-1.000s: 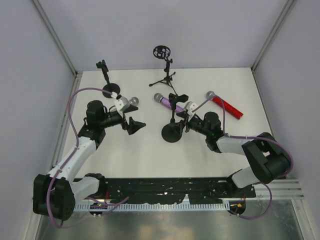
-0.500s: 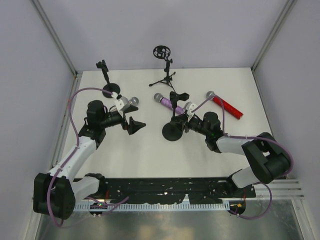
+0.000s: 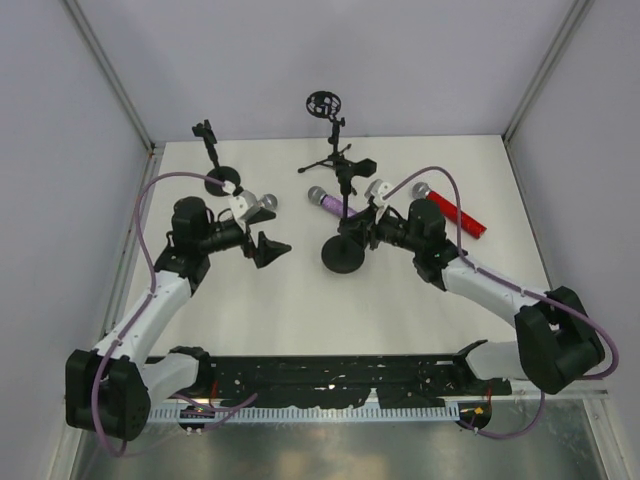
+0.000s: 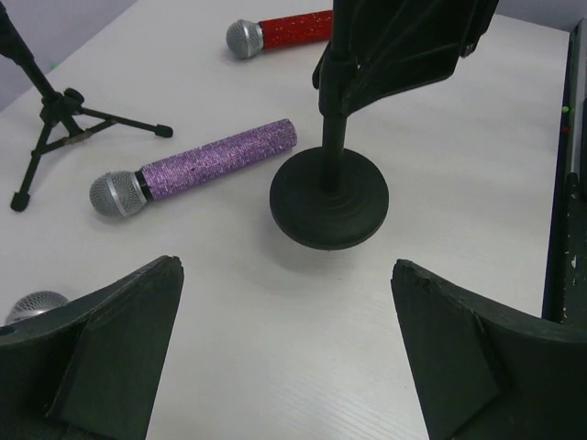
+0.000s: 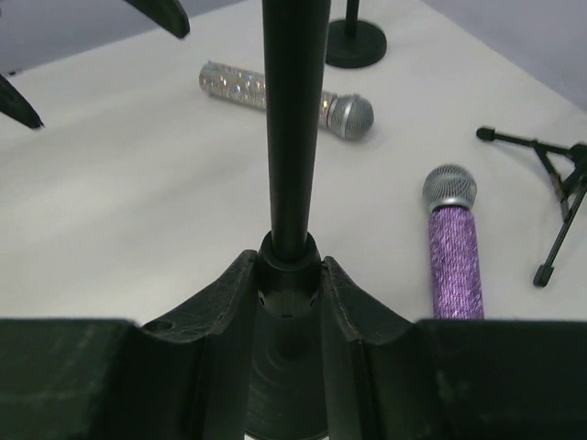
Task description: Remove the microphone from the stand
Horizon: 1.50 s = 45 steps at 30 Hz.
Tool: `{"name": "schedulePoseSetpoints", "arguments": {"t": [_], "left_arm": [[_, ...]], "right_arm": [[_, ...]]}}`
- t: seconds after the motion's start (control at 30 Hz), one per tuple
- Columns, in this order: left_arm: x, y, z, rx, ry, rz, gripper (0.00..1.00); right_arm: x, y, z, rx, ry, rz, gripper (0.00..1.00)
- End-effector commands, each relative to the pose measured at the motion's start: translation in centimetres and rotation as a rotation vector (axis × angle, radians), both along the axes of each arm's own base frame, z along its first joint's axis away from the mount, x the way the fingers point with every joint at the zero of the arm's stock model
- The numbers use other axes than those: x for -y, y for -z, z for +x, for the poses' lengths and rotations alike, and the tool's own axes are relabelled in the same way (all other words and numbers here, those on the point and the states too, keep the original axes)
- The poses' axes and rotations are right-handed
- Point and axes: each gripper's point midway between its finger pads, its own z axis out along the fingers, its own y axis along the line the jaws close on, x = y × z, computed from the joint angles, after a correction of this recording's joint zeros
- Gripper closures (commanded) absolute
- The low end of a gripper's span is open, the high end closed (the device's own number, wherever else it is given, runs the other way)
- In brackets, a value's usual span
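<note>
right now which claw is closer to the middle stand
Right. The right claw is shut on the pole of the middle stand; the left claw hangs open to its left, apart.

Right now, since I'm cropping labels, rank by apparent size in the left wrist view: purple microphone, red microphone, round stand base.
1. purple microphone and round stand base: look alike, unranked.
2. red microphone: smallest, though farther off and partly hidden.

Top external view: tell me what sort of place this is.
Probably a robot lab test cell, not a stage: a white table boxed in by blank walls, a left arm and right arm bolted to a rail, and props laid out such as a purple microphone.
</note>
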Motion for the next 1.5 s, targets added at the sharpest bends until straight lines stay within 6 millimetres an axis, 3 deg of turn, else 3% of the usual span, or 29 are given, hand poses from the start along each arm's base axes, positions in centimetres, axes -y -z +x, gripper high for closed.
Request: {"name": "schedulePoseSetpoints", "arguments": {"t": [0.0, 0.03, 0.07, 0.13, 0.23, 0.33, 0.53, 0.87, 1.03, 1.27, 1.43, 1.47], "left_arm": [[0.1, -6.0, -0.1, 0.184, 0.023, 0.031, 0.0], [0.4, -6.6, -0.2, 0.198, 0.035, 0.047, 0.0], [0.6, -7.0, -0.4, 0.211, 0.049, 0.059, 0.01], [1.2, -8.4, -0.7, 0.236, 0.068, 0.057, 0.0], [2.5, -10.0, -0.9, 0.204, 0.103, 0.022, 0.0], [4.5, -10.2, -1.5, 0.174, 0.152, -0.005, 0.0], [8.3, -8.3, -3.1, 0.069, 0.254, -0.04, 0.0], [9.4, -6.6, -3.7, -0.045, 0.287, -0.11, 0.0], [9.8, -5.9, -4.2, -0.078, 0.313, -0.126, 0.18], [10.1, -4.9, -4.6, -0.097, 0.329, -0.119, 0.55], [10.4, -4.2, -4.5, -0.114, 0.329, -0.109, 0.56], [10.5, -4.2, -4.4, -0.117, 0.33, -0.108, 0.63]], "right_arm": [[-1.0, -12.0, -0.4, 0.122, -0.049, 0.124, 0.94], [-1.3, -14.4, -0.7, 0.134, -0.072, 0.152, 0.95], [-1.5, -14.6, -0.8, 0.082, -0.079, 0.163, 0.95], [-2.0, -18.0, -1.2, 0.067, -0.108, 0.223, 0.95], [-2.4, -20.0, -2.5, -0.001, -0.167, 0.313, 0.95], [-2.5, -21.1, -3.6, -0.001, -0.2, 0.382, 0.94], [-3.0, -19.9, -4.9, -0.041, -0.232, 0.395, 0.94], [-3.5, -19.2, -6.5, 0.001, -0.281, 0.403, 0.95], [-3.5, -18.9, -6.6, 0.022, -0.282, 0.401, 0.94], [-3.3, -18.8, -6.7, 0.052, -0.277, 0.385, 0.95], [-3.3, -18.8, -7.0, 0.055, -0.291, 0.383, 0.94], [-3.3, -18.7, -7.1, 0.056, -0.294, 0.382, 0.95]]}}
